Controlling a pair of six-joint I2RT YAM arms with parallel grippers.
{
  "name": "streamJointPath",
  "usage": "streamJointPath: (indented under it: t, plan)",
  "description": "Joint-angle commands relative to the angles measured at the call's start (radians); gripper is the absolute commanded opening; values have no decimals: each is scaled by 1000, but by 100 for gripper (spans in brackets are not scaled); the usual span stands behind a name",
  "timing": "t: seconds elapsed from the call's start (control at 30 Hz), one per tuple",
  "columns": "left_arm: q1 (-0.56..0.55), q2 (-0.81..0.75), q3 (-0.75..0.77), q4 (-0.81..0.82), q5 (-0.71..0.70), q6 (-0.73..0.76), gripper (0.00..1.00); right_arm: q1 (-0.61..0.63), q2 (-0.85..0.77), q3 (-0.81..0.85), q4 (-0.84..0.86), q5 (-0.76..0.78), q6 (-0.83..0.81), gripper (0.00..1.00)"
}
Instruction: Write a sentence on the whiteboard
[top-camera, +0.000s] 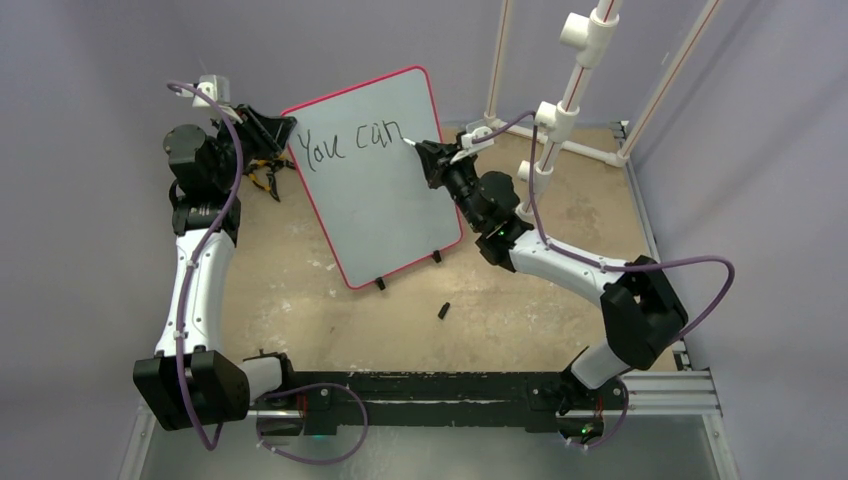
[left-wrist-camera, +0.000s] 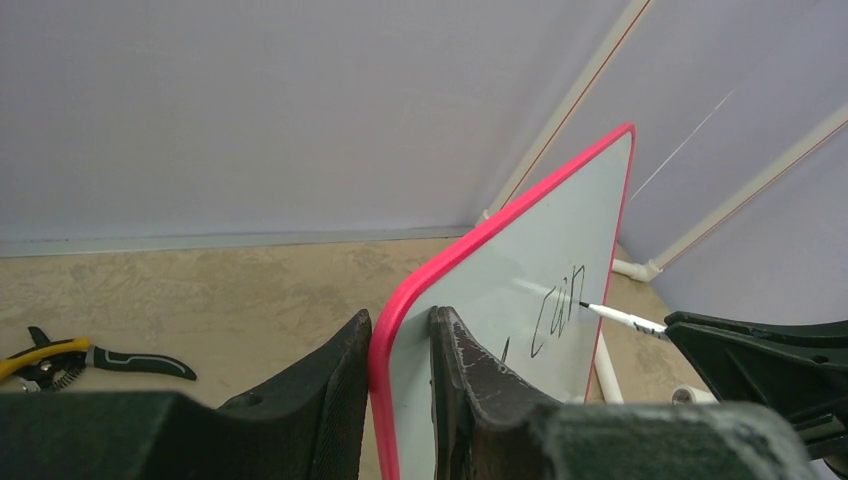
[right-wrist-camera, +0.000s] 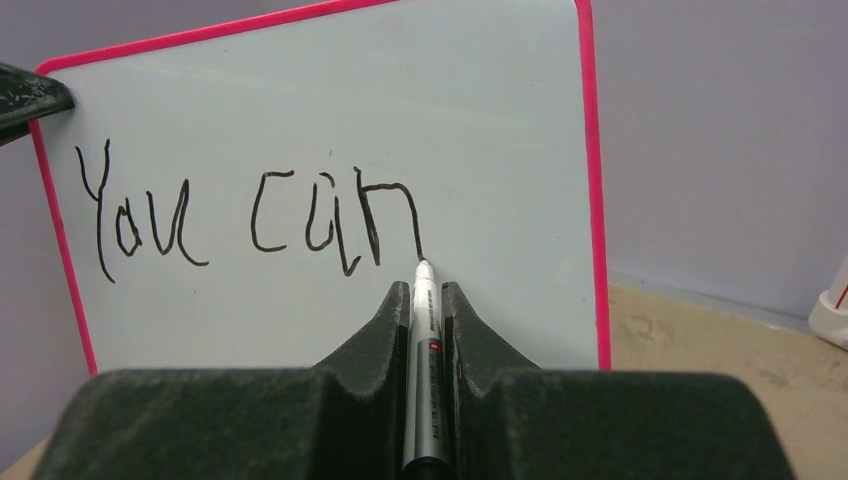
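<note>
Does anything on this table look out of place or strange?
A small black cap-like piece lies loose on the tan tabletop before the upright pink-rimmed whiteboard; yellow-and-black pliers lie behind it. Both seem stray.

A pair of pliers (top-camera: 265, 178) with yellow-and-black handles lies flat on the tan, mottled table (top-camera: 300, 300), just beside the left gripper (top-camera: 283, 125) on its near side. In that gripper's own camera they sit low and far off to its left, handles apart with a small spring between them. A small black piece (top-camera: 443, 310), cap-like, lies alone on the table, well toward the near edge from the right gripper (top-camera: 425, 155). Behind and to the right of the right gripper stands a white pipe frame (top-camera: 556, 118) with tee fittings and thin red stripes, its foot resting on the table's far right corner. Plain grey-lilac walls (top-camera: 90, 60) rise behind both grippers.
</note>
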Motion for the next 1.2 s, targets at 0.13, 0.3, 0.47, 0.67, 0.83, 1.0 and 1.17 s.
streamJointPath:
  t: [0.13,0.3,0.47,0.67,0.83,1.0,1.17]
  plan:
    - [17,8,-19,35,16,-16,25,-6,-72,24,-29,2,-1,0]
    - [31,19,-34,54,40,-26,25,-5,-106,19,-60,-42,-1,0]
    - [40,33,-52,83,61,-37,25,-5,-160,8,-111,-98,5,0]
    - [48,44,-66,116,97,-60,24,11,-223,7,-169,-171,32,0]
    - [52,35,-69,114,97,-53,23,82,-183,44,-149,-220,63,0]
    - [53,33,-72,112,97,-50,23,136,-70,100,-79,-294,86,0]
    - [55,36,-73,109,93,-45,23,156,21,152,-40,-309,91,0]
